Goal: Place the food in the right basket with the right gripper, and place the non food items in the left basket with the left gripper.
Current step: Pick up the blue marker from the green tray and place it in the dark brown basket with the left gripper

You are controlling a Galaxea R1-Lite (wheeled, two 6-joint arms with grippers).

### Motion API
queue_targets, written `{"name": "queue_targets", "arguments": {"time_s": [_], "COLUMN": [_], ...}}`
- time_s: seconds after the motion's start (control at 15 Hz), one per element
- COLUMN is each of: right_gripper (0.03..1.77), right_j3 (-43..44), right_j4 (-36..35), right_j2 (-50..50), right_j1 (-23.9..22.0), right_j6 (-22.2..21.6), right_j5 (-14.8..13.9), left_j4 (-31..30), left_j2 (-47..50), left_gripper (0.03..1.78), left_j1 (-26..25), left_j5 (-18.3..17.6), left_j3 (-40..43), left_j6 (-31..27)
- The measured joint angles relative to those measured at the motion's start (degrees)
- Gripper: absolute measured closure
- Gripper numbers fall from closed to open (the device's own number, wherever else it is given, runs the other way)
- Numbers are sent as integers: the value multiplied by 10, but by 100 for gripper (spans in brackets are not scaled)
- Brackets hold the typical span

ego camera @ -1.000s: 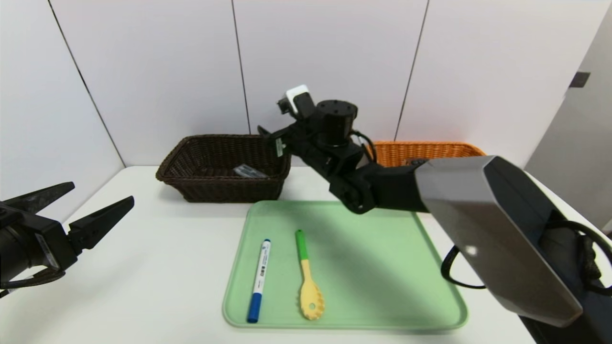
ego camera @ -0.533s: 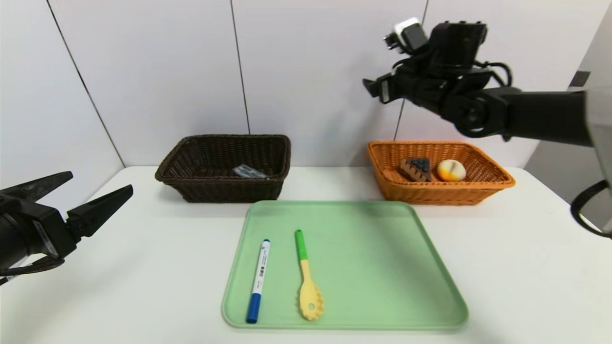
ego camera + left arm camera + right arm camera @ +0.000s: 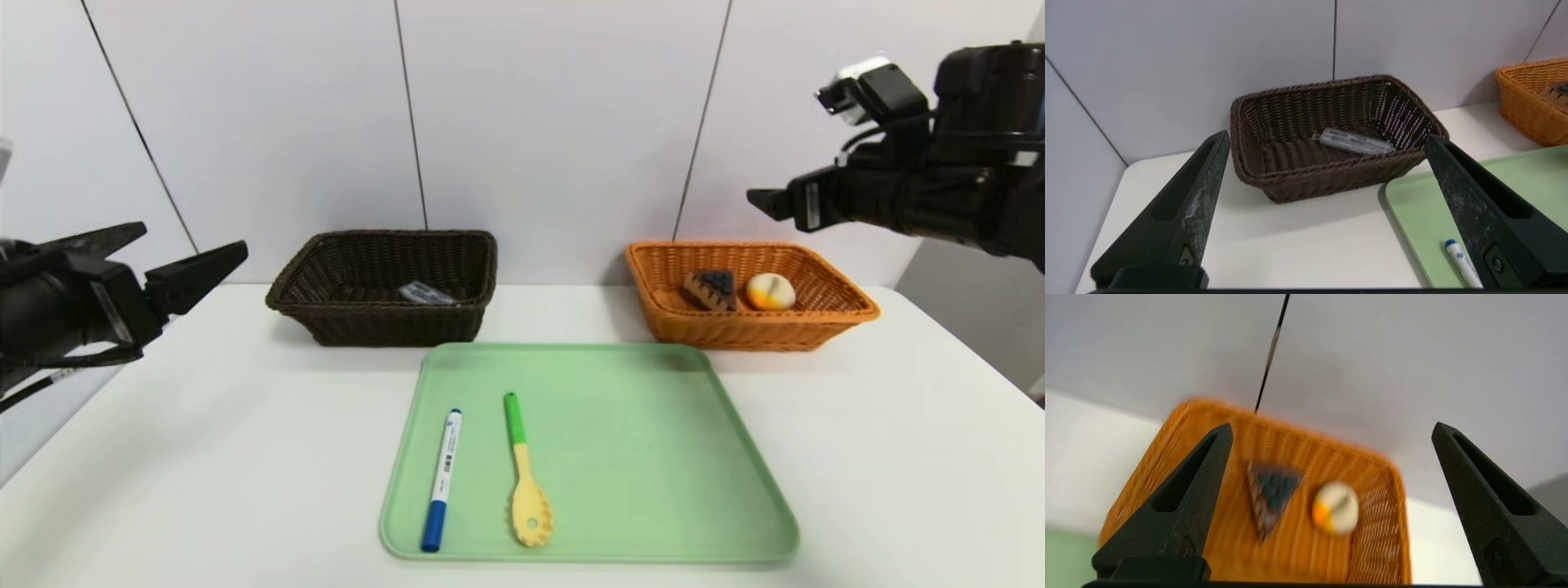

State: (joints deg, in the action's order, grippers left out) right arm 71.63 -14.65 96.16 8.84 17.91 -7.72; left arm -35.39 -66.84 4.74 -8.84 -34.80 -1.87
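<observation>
Up at the two o'clock edge of the scene, the right gripper (image 3: pixel 767 204) hangs high above the orange basket (image 3: pixel 841 314), and only its tip and wrist show from the head view; the rest of the arm is cut off. From its own wrist view its fingers (image 3: pixel 1180 510) stand wide apart with nothing between them. Below it, in the orange basket, the cake wedge (image 3: pixel 710 289) and the bun (image 3: pixel 771 291) lie side by side, blurred in the wrist view but plain from the head view.

Over at nine o'clock the left gripper (image 3: pixel 184 257) hovers off the table's left edge, its fingers (image 3: pixel 1184 220) spread wide and empty, pointing level toward the brown basket (image 3: pixel 326 322) at eleven o'clock. A flat grey case (image 3: pixel 426 293) lies inside that basket, partly hidden by the near rim from the head view.

On the green tray (image 3: pixel 653 457) at six o'clock, the marker (image 3: pixel 441 479) and the yellow spoon (image 3: pixel 525 474) lie next to each other but apart, blue cap and spoon bowl toward the near edge. In the left wrist view only the upper part of the marker shows, beside one finger. Nothing stands between the left gripper and the tray on the white table (image 3: pixel 204 457).
</observation>
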Motion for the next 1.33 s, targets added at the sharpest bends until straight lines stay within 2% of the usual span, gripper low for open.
{"name": "queue_targets", "arguments": {"time_s": [0.2, 0.4, 0.6, 0.8, 1.0, 1.07, 1.33], "right_gripper": [11, 11, 11, 11, 11, 11, 10], "right_j3": [-150, -231, -272, -300, -315, -317, -341], "right_j4": [-7, -27, -38, -69, -70, -71, -85], "right_j2": [-108, -177, -210, -221, -223, -223, -226], "right_j1": [-19, -26, -27, -27, -27, -27, -27], "right_j6": [-40, -71, -77, -82, -97, -98, -97], "right_j5": [2, 5, 5, 6, 25, 25, 26], "left_j4": [-4, 12, 118, 279, 439, 473, 534], "left_j2": [-44, -90, -128, -156, -193, -207, -248], "left_gripper": [12, 12, 12, 12, 12, 12, 12], "left_j1": [61, 143, 208, 245, 287, 297, 307], "left_j5": [27, 56, 90, 112, 148, 162, 180], "left_j3": [-36, -58, -122, -221, -295, -302, -306], "left_j6": [-1, -10, -31, -31, -30, -29, -23]}}
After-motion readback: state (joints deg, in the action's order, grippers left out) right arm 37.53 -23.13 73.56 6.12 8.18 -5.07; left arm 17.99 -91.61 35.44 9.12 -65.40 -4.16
